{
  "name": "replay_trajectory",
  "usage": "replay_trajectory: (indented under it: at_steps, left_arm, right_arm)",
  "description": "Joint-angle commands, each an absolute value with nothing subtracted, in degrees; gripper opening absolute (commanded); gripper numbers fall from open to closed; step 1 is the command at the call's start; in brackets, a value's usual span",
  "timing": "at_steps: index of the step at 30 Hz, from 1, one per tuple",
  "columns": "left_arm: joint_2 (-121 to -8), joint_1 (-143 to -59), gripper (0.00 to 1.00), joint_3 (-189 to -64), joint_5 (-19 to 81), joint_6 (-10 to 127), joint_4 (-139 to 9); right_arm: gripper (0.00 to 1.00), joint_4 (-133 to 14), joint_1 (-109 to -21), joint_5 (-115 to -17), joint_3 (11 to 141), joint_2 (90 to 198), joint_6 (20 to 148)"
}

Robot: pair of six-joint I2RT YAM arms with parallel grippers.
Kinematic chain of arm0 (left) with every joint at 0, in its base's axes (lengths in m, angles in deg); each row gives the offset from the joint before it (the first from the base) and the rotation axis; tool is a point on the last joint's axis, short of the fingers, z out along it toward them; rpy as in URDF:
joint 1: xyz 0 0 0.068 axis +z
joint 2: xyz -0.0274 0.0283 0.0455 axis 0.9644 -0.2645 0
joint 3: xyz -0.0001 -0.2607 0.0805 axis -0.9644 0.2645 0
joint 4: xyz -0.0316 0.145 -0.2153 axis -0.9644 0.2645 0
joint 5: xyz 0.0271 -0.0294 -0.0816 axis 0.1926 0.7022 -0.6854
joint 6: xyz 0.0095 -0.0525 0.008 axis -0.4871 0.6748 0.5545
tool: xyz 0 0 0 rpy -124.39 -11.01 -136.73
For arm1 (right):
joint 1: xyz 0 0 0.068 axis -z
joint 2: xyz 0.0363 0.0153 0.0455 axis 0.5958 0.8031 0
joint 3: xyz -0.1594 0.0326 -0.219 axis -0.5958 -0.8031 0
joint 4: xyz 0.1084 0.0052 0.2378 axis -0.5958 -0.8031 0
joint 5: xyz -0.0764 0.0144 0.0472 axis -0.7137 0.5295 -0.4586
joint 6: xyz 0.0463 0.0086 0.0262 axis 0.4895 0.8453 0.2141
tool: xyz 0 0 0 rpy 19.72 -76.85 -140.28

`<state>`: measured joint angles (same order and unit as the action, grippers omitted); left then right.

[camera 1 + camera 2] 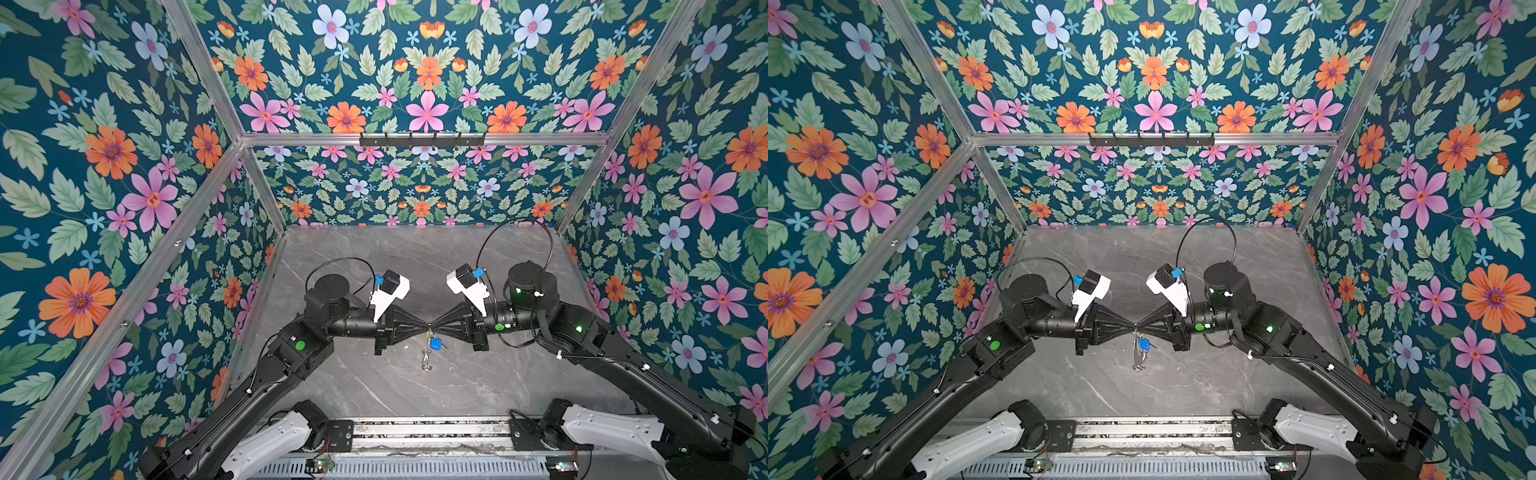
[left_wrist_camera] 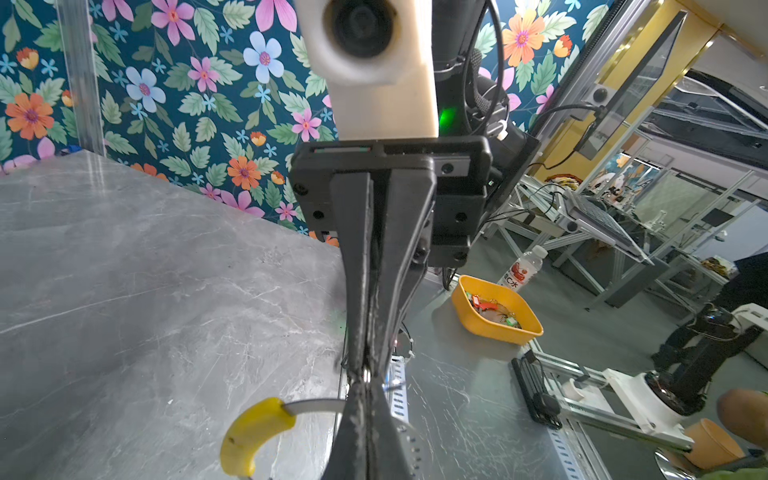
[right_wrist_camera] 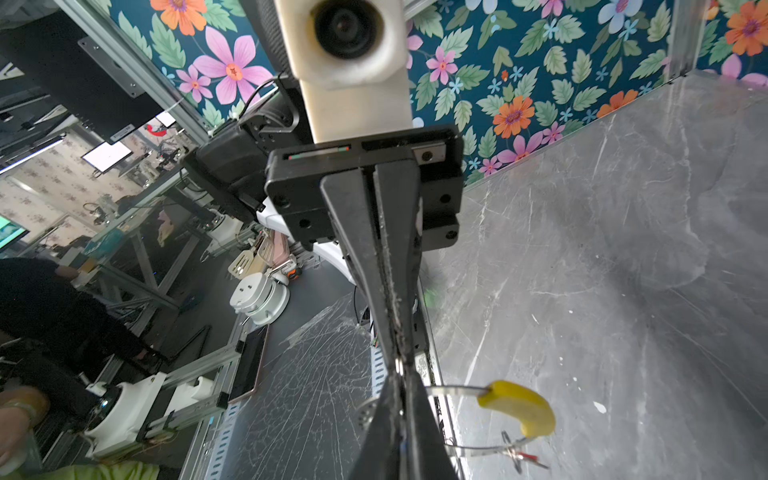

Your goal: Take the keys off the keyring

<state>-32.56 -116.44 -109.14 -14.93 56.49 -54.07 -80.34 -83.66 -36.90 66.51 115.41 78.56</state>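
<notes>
In both top views my left gripper [image 1: 424, 323] and right gripper [image 1: 432, 323] meet tip to tip above the table's middle. The keyring [image 1: 427, 358] hangs edge-on beneath them, a blue-tagged key [image 1: 435, 343] beside it. In the left wrist view the left gripper [image 2: 365, 384] is shut on the grey ring [image 2: 316, 406] near its yellow arc [image 2: 253, 432]. In the right wrist view the right gripper [image 3: 400, 374] straddles the same rim [image 3: 453, 390], a thin slit between its fingers. A red-tagged key [image 3: 531, 457] dangles from a small split ring below the yellow arc [image 3: 519, 405].
The grey marble table [image 1: 415, 257] is walled by floral panels, with a black hook rail [image 1: 422, 139] on the back frame. Off the table's front edge sit an orange bin [image 2: 496, 311] of tagged keys and a drink bottle [image 2: 521, 270].
</notes>
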Motion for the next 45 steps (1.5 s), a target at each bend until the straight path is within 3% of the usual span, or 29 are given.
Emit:
replay_trajectory:
  at_steps: [1,6,21,28,41,45]
  left_arm:
    - [-31.8,-116.4,0.00,-108.8,-10.5,56.9,-58.2]
    - [-30.1,-116.5,0.00,-106.2,-8.6,58.7,-62.8]
    - [-28.9,-116.4,0.00,-104.0,-8.6,61.9,-69.2]
    - [-28.4,-116.4,0.00,-103.2,-8.0,62.5,-70.6]
    - [-27.7,-116.4,0.00,-102.1,-5.1,62.9,-72.3]
    - [-26.9,-116.4,0.00,-99.9,-3.4,64.7,-76.7]
  right_arm:
    - [0.34,-74.3,-83.7,-41.2,64.6,112.9,79.2]
    - [0.50,-65.1,-83.6,-42.4,57.3,108.0,80.9]
    - [0.55,-59.4,-83.9,-37.3,52.3,110.7,83.1]
    - [0.42,-58.6,-84.0,-35.3,52.2,111.5,83.7]
    - [0.01,-58.7,-84.4,-34.1,53.0,112.2,83.8]
    - [0.00,-60.1,-85.4,-34.6,53.9,113.0,82.6]
